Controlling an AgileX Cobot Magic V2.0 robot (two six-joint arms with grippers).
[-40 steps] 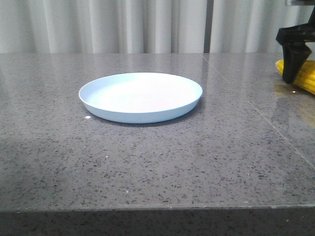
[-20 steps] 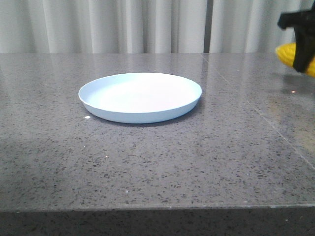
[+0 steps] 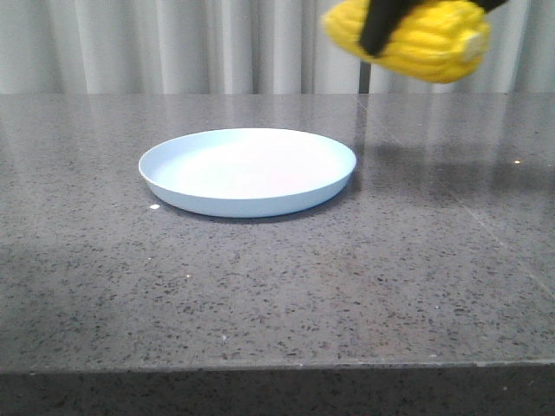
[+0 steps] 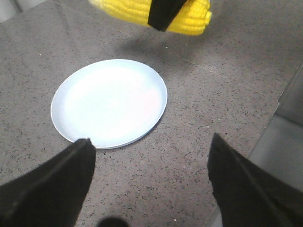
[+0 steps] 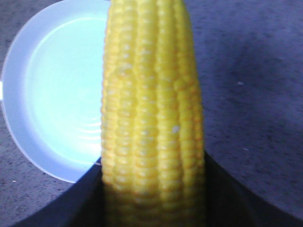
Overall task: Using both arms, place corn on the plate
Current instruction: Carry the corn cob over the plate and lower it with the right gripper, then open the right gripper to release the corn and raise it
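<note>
The pale-blue plate (image 3: 248, 170) sits on the grey speckled table, left of centre in the front view. My right gripper (image 3: 379, 26) is shut on the yellow corn (image 3: 425, 43) and holds it high in the air, just right of the plate's far right rim. In the right wrist view the corn (image 5: 151, 118) fills the middle between the dark fingers (image 5: 227, 194), with the plate (image 5: 52, 99) beneath and to one side. In the left wrist view my left gripper (image 4: 150, 156) is open and empty above the table, near the plate (image 4: 109, 101); the held corn (image 4: 128, 10) shows beyond it.
The grey stone table (image 3: 277, 286) runs to a front edge low in the front view. Pale curtains (image 3: 173, 43) hang behind. A lower grey surface (image 4: 279, 142) shows past the table edge in the left wrist view.
My right gripper has lifted the corn off the table at the far right and carried it up and left toward the plate. The plate has not moved.
</note>
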